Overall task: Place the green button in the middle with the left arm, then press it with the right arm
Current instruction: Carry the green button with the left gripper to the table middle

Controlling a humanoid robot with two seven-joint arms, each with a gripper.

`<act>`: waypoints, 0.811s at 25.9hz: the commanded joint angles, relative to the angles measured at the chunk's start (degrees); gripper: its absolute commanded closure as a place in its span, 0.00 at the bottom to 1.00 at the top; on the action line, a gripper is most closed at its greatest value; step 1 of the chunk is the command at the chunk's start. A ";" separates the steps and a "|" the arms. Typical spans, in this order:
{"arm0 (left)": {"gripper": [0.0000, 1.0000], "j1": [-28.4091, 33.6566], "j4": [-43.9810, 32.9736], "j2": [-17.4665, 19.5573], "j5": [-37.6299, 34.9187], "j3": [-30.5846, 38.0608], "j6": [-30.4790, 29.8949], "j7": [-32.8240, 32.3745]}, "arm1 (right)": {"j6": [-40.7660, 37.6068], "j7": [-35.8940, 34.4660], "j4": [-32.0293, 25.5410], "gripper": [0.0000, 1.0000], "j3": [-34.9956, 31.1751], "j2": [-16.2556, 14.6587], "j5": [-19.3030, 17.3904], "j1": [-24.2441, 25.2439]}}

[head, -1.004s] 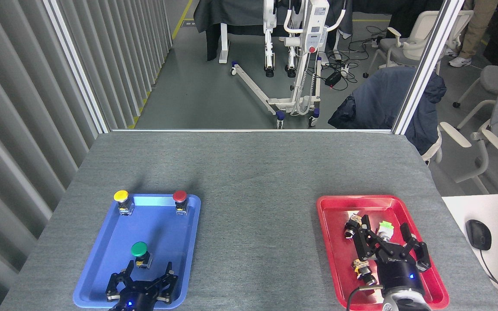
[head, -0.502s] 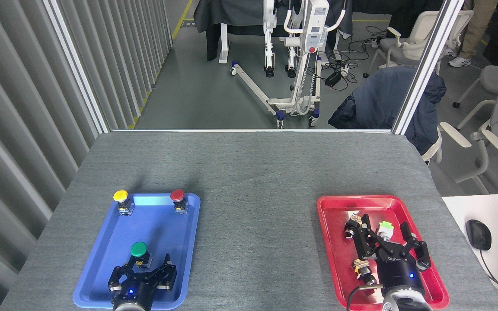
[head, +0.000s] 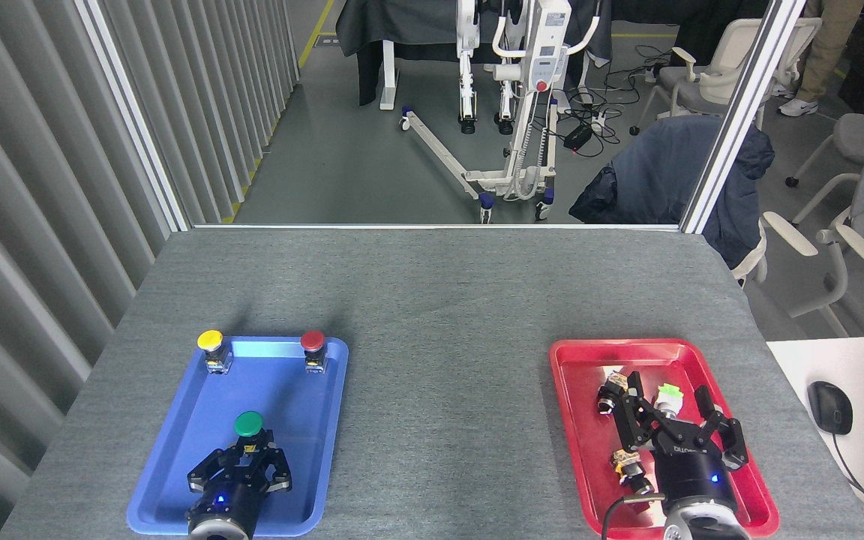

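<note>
The green button (head: 249, 424) stands in the near half of the blue tray (head: 177, 442), its dark-green cap showing above my left gripper (head: 247, 454). That gripper's black fingers are shut around the button's small base. The middle (head: 447, 405) is bare grey tabletop between the two trays. My right gripper (head: 676, 411) hovers open over the red tray (head: 578, 420), its fingers spread with nothing between them.
A yellow-capped button (head: 210, 341) and a red-capped button (head: 313, 342) stand at the blue tray's far edge. Small switches, one with a light-green top (head: 670, 391), lie in the red tray under my right gripper. A white desk with a mouse (head: 829, 407) adjoins the table at the right.
My left gripper moved forward to the green button and closed its fingers around the base; the button shifted slightly right and away. The right arm stayed still.
</note>
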 commanded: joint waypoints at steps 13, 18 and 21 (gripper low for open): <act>1.00 -16.25 9.25 -8.07 -0.62 -23.80 -14.03 -2.83 | 0.05 -0.03 0.00 0.00 0.00 -0.22 0.00 0.08; 1.00 -20.38 20.94 -9.21 -0.01 -31.19 -13.50 -2.75 | 0.05 -0.03 0.00 0.00 0.00 -0.40 0.00 0.08; 1.00 -20.38 22.18 -9.21 0.17 -33.21 -13.24 -2.39 | 0.05 -0.03 0.00 0.00 0.00 -0.40 0.00 0.08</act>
